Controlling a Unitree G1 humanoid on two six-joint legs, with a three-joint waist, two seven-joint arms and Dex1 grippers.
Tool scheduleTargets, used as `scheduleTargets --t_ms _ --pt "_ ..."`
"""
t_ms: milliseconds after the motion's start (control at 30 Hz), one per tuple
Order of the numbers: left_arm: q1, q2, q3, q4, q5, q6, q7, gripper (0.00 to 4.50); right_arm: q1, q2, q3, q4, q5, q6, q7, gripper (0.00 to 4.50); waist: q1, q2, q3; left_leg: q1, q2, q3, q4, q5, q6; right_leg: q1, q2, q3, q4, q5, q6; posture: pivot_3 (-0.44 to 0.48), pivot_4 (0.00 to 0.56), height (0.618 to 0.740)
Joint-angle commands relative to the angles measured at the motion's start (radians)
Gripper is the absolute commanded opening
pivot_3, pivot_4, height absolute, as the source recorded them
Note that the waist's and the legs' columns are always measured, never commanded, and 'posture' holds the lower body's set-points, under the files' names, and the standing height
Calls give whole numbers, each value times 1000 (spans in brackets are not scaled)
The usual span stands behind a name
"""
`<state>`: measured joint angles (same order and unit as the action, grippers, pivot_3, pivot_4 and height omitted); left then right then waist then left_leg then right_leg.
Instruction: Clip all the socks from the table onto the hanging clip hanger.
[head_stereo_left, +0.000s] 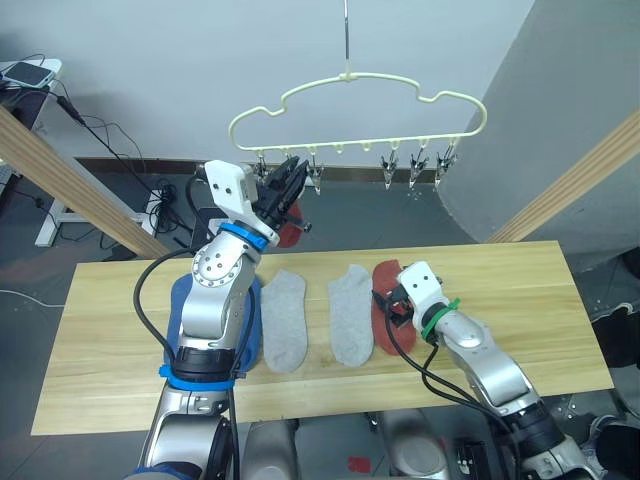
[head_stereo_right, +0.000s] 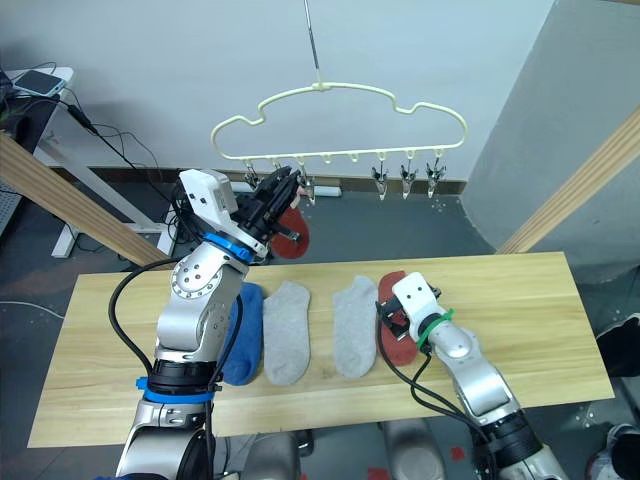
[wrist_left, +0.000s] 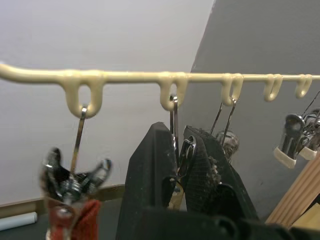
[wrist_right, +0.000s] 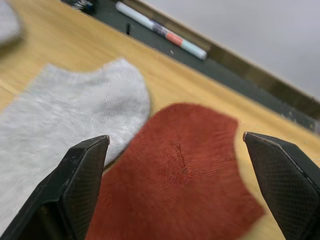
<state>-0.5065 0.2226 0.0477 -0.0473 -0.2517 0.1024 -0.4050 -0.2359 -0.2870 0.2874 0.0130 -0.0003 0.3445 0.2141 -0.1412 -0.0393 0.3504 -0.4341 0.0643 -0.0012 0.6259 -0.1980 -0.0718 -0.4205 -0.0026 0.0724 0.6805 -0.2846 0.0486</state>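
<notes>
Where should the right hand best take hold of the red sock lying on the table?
Probably at the rounded end of the red sock between the open fingers of the right hand, descending from above: it lies flat on the table, beside a grey sock.

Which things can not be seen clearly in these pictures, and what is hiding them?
- Blue socks: in the eye views the left arm covers most of them, so I cannot count them.
- Red sock on the table: partly under the right claw.
- Hanging red sock: the left claw hides its top; the left wrist view's edge cuts it off.
- Clip between the left claw's fingers: mostly covered by them.
</notes>
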Motion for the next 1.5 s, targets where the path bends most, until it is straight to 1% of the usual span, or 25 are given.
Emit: scheduleTargets --t_ms 33,133,167,200,267,500,600,633,767,833,900,1000,1133,1300,1500 --pt "8 7 1 -60 -12 0 -9 259 -22 46 -50 118 -10 -63 -31 4500 1 0 0 0 0 0 0 0 0 0 0 0 0 0 0 -274 370 732" --pt "9 8 1 -63 -14 4 -11 259 -26 87 -91 175 13 -57 -27 4500 2 0 0 0 0 0 0 0 0 0 0 0 1 0 0 -274 370 732" --pt "10 9 0 -66 -16 7 -12 259 -23 94 -103 188 21 -45 -19 4232 2 0 0 0 0 0 0 0 0 0 0 0 1 0 0 -261 369 732" --pt "11 9 0 -67 -18 8 -14 259 -21 99 -111 198 24 -36 -12 4138 2 0 0 0 0 -1 0 0 0 0 0 0 1 0 0 -261 369 732" --pt "16 12 0 -76 -25 17 -19 259 -14 115 -137 210 48 -7 -6 3616 2 0 0 0 0 -1 0 0 0 1 0 0 1 0 0 -261 369 732" --pt "15 35 9 -91 -59 50 -54 259 -9 103 -145 187 23 -13 14 1123 2 0 0 0 0 -1 1 0 0 1 0 0 1 0 1 -263 368 732" --pt "14 47 12 -104 -89 80 -77 259 -9 68 -104 132 -15 -51 52 111 2 0 0 0 0 -1 1 0 0 1 0 0 1 0 1 -265 368 732" --pt "12 52 16 -111 -105 96 -87 259 -14 49 -75 92 -41 -76 74 0 2 0 0 0 0 -1 1 0 0 1 0 0 1 0 1 -267 368 732" --pt "10 73 27 -142 -158 154 -114 259 -42 3 10 -5 -117 -171 130 0 0 0 0 0 0 0 1 0 0 0 0 0 1 0 2 -270 369 732" --pt "9 86 34 -166 -193 199 -124 259 -75 -19 72 -43 -181 -264 155 0 -4 0 0 0 0 0 0 0 0 0 0 0 1 0 2 -273 369 732" --pt "7 94 41 -183 -218 236 -126 259 -106 -28 115 -57 -226 -336 169 0 -4 1 0 0 0 0 0 0 0 0 1 0 1 0 3 -273 369 732" --pt "5 108 46 -211 -254 285 -129 259 -197 -28 172 -28 -311 -451 171 0 -2 1 0 0 0 -1 1 0 0 0 1 0 1 0 3 -276 368 732" --pt "-7 115 53 -237 -288 336 -121 259 -294 0 181 55 -356 -533 143 0 3 1 0 0 0 -1 1 0 0 0 0 0 0 1 1 -275 365 732" --pt "-7 116 56 -252 -302 364 -115 259 -363 28 169 131 -382 -604 117 0 3 1 0 0 0 -1 1 0 0 0 -1 -1 0 1 0 -273 362 732" --pt "-5 116 56 -258 -309 379 -115 259 -395 45 151 186 -401 -655 82 0 2 1 0 0 0 -1 1 0 0 0 -1 -1 1 1 0 -273 357 732"
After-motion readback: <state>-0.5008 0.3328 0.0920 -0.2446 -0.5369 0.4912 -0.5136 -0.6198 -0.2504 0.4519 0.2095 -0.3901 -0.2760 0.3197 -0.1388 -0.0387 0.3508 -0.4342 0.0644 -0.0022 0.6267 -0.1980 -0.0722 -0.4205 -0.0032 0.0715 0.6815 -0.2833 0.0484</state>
